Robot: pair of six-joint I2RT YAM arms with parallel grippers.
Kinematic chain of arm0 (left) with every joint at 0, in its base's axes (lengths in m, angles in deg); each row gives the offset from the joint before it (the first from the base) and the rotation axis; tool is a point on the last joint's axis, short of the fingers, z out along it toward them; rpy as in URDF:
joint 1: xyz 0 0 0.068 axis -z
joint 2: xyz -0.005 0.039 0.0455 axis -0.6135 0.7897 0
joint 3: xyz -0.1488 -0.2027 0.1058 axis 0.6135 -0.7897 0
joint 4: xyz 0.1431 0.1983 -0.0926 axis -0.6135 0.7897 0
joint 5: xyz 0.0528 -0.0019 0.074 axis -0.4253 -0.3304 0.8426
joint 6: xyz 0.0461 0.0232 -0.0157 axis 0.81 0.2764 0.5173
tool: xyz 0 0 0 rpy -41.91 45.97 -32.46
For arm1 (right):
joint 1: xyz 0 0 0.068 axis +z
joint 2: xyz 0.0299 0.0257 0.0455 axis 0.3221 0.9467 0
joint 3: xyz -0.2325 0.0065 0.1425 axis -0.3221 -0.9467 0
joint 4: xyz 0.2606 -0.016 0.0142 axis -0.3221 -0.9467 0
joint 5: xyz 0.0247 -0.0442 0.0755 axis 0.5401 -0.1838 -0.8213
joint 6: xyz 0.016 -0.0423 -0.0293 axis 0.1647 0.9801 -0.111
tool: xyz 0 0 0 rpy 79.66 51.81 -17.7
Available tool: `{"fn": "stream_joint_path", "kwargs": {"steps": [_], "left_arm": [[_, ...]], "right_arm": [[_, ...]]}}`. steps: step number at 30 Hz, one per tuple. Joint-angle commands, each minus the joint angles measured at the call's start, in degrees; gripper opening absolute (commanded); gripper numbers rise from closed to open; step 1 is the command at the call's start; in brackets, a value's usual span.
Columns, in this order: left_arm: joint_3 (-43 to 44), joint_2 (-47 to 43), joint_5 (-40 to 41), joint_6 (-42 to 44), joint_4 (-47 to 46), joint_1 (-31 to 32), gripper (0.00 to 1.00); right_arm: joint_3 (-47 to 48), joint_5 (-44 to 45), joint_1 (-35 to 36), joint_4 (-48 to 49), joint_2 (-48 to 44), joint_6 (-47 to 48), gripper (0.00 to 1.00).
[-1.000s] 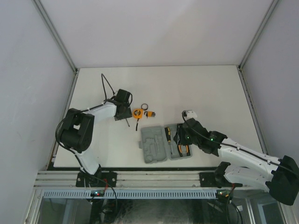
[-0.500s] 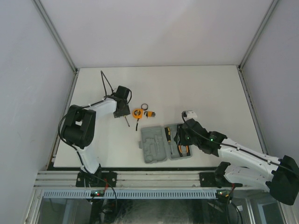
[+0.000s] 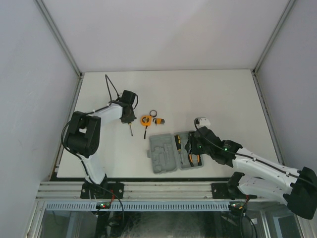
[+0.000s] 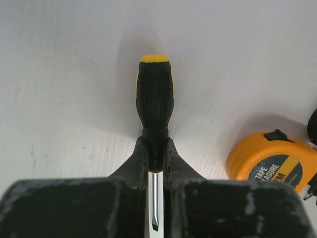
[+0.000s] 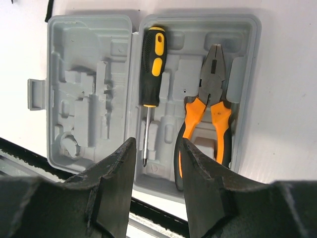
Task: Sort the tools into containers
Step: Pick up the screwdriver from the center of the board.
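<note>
A black-and-yellow screwdriver [image 4: 155, 96] lies on the white table with my left gripper [image 4: 156, 148] shut on the lower end of its handle. Its shaft [image 3: 130, 130] sticks out toward me. Just right of it are the orange tape measure [image 3: 145, 120], the black ring [image 3: 154, 113] and the hex key set [image 3: 160, 120]. The grey case [image 3: 161, 154] lies open nearer me. Its right half holds a second screwdriver [image 5: 152, 64] and the orange-handled pliers [image 5: 213, 104]. My right gripper [image 5: 157, 144] hangs open over that half, with nothing between its fingers.
The case's left half [image 5: 84, 89] shows only bare moulded recesses. The table's front edge and a metal rail [image 3: 158, 188] run just below the case. A black cable [image 3: 110, 87] loops up behind the left arm. Grey walls close in both sides.
My left gripper has shut on the screwdriver's handle and shifted slightly. The right arm has barely moved.
</note>
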Motion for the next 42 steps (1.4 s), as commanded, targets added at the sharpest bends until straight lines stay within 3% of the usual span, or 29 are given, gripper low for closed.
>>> {"fn": "stream_joint_path", "kwargs": {"steps": [1,9,16,18,22,26,32,42], "left_arm": [[-1.41,-5.51,-1.64,1.17,-0.78,-0.11,0.0],[-5.95,-20.36,-3.56,2.3,-2.29,0.48,0.0],[-5.95,-30.28,-13.05,4.75,-4.37,3.08,0.0],[-5.76,-32.82,-15.67,5.75,-4.92,4.81,0.0],[-5.66,-37.8,-20.12,7.86,-5.91,10.2,0.0],[-6.37,-42.64,-21.58,9.68,-7.67,16.44,0.0],[-8.28,-45.72,-24.99,9.32,-12.84,23.73,0.0],[-7.54,-41.87,-29.34,9.03,-16.3,32.04,0.0]], "right_arm": [[0.24,1.51,0.45,0.79,-2.56,-1.39,0.4],[0.22,2.66,0.19,2.33,-7.59,-2.83,0.4],[0.22,3.36,0.01,8.24,-14.53,-0.03,0.43],[0.2,3.82,-0.12,10.39,-16.83,1.18,0.45],[0.26,3.39,-2.14,13.66,-20.53,1.46,0.64],[0.21,1.11,-4.44,18.38,-22.22,-3.16,0.67],[0.23,-1.87,-5.09,25.9,-20.95,-13.6,0.65],[0.2,-6.17,-5.1,33.99,-18.17,-18.18,0.62]]}}
